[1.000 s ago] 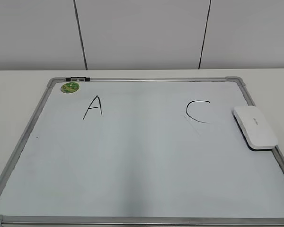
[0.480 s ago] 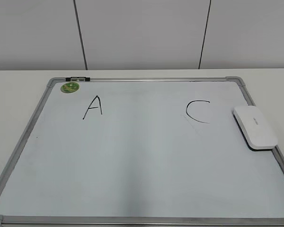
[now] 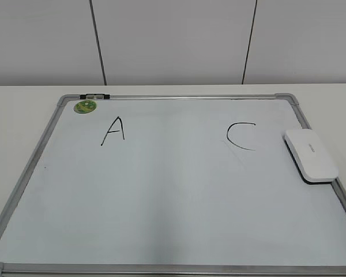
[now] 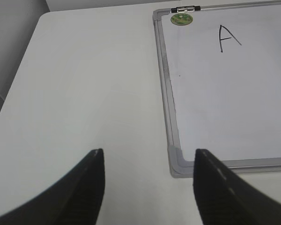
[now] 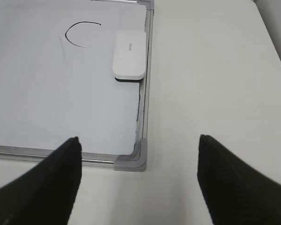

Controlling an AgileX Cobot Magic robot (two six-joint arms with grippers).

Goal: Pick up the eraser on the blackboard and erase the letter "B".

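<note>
The blackboard (image 3: pixel 173 196) is a white board in a silver frame, lying flat on the table. The white eraser (image 3: pixel 311 154) lies on its right edge, next to the black "C" (image 3: pixel 240 135); it also shows in the right wrist view (image 5: pixel 129 54). A black "A" (image 3: pixel 113 131) stands at the upper left. No letter "B" shows between them; the middle of the board is blank. My left gripper (image 4: pixel 147 161) is open and empty over the table beside the board's near left corner. My right gripper (image 5: pixel 138 147) is open and empty above the near right corner. Neither gripper shows in the exterior view.
A round green sticker (image 3: pixel 85 107) and a small black clip (image 3: pixel 95 96) sit at the board's top left. White table surface (image 4: pixel 84 84) lies left of the board and also right of it (image 5: pixel 215 75). A panelled wall (image 3: pixel 173 40) stands behind.
</note>
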